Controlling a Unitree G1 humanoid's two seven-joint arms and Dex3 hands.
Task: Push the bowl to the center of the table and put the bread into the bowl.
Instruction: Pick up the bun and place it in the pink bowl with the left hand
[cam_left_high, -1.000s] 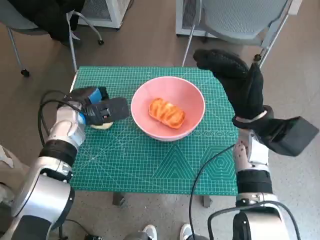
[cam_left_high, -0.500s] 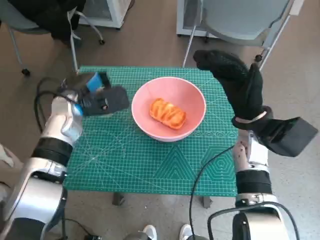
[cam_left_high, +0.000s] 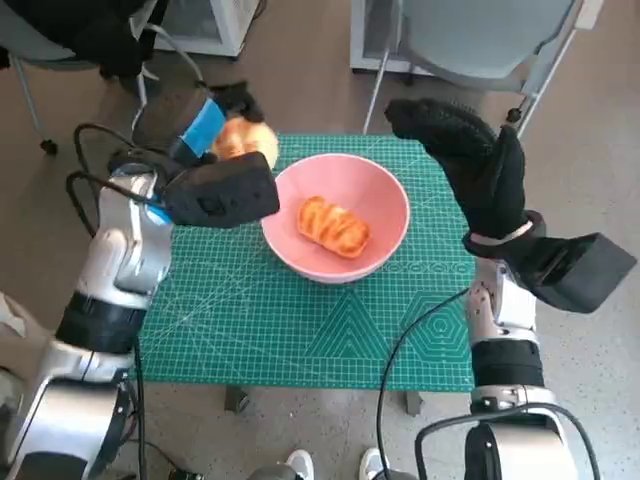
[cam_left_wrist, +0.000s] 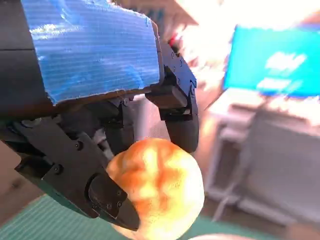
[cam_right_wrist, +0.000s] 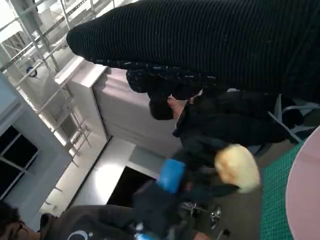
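Observation:
A pink bowl (cam_left_high: 340, 255) stands near the middle of the green mat, with one glazed bread (cam_left_high: 334, 226) lying inside it. My left hand (cam_left_high: 200, 125) is raised above the table's far left corner and grips a round golden bun (cam_left_high: 245, 141). The left wrist view shows the bun (cam_left_wrist: 157, 192) held between the black fingers (cam_left_wrist: 177, 117). The right wrist view catches the bun (cam_right_wrist: 237, 167) and the blue-taped left hand (cam_right_wrist: 172, 176) in the air beside the bowl's rim (cam_right_wrist: 300, 200). My right hand (cam_left_high: 470, 160) is lifted over the table's far right corner, holding nothing, fingers stretched out.
The green cutting mat (cam_left_high: 300, 310) covers the small table. Chairs stand behind it: one at the far left (cam_left_high: 60, 40), a grey one at the far right (cam_left_high: 480, 40). A person (cam_right_wrist: 215, 125) in dark clothes shows in the right wrist view. Cables hang by both forearms.
My left hand lifted the bun off the mat at the left and carried it up and toward the bowl's far left side. The bowl and my right hand stayed in place.

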